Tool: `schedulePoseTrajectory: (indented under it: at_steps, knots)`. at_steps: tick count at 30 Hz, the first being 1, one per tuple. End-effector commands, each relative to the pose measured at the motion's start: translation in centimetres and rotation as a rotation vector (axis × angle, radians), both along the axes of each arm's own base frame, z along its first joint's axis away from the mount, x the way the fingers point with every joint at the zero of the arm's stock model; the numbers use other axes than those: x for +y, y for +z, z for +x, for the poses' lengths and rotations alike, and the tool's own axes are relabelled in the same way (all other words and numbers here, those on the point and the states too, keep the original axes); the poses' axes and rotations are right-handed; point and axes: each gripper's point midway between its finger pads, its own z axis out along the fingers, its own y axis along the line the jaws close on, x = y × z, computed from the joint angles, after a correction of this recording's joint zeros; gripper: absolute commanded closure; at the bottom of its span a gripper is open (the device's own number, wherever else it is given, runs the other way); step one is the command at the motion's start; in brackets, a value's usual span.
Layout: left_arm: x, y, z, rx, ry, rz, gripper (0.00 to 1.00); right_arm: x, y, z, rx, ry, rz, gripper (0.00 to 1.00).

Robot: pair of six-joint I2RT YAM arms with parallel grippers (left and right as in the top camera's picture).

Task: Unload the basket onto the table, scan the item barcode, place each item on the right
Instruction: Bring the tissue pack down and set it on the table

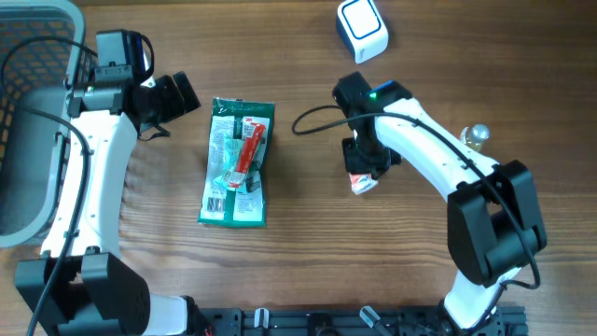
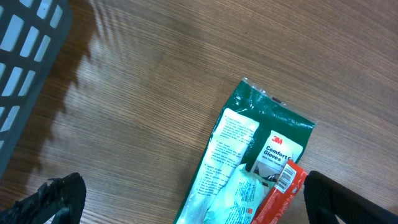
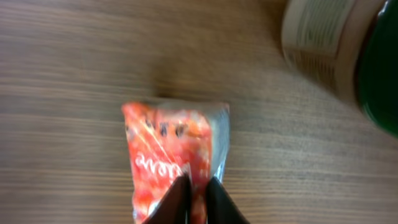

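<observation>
I work over a brown wooden tabletop point(image 1: 308, 252), its grain running from nine o'clock to three in the overhead view. A grey slatted basket point(image 1: 28, 187) sits at its nine o'clock edge and a black rail point(image 1: 326, 322) at six. Soft light leaves a pale sheen on the wood beside the basket.

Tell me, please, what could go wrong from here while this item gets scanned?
The right gripper is not yet gripping the red packet, so a hasty lift could drop it. The white scanner sits well away, so a loose packet may slip in transit. The open left gripper hovers by the green glove pack and could nudge it.
</observation>
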Motion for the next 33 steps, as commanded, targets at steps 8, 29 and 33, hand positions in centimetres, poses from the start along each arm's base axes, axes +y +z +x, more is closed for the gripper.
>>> schedulePoseTrajectory:
  at_steps: [8,29,33]
  knots:
    - [0.0,0.8,0.2,-0.023,-0.002,-0.005,0.0,0.9,-1.5,1.5,-0.07,-0.032,0.047,0.44]
    - [0.0,0.8,0.2,-0.023,-0.002,-0.005,0.0,7.8,-1.2,1.4,-0.128,0.006,0.221,0.96]
    - [0.0,0.8,0.2,-0.023,-0.002,-0.005,0.0,7.4,-1.3,0.9,-0.108,0.004,0.202,0.96]
